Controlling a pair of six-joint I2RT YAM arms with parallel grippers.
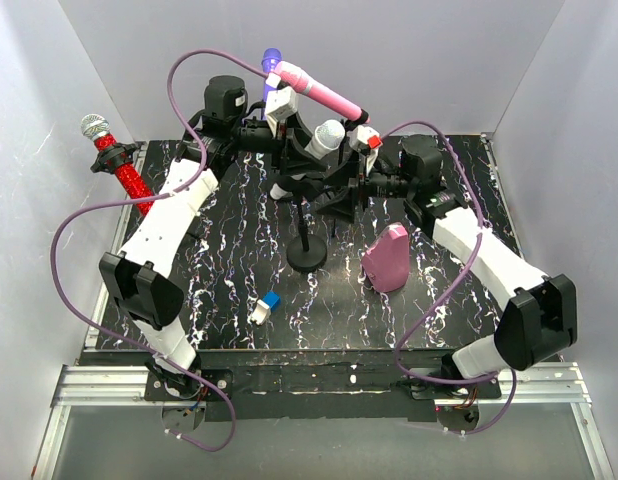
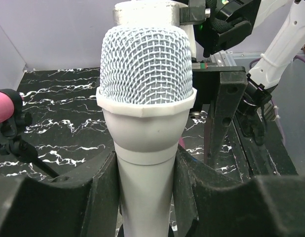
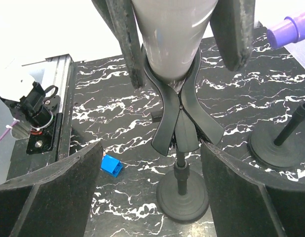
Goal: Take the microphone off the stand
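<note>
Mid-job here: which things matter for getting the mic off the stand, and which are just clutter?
Job: white microphone; stand holding it; left gripper, shut on the white microphone; right gripper, open by the stand.

Lying about: pink microphone; red microphone; pink object; blue block; second stand.

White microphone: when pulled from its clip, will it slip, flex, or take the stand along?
Probably rigid: the white microphone has a smooth, tapered, hard-looking body, so it might slide in the left gripper clamped below its head. The clip hugs it, so pulling could tip the slim stand.
</note>
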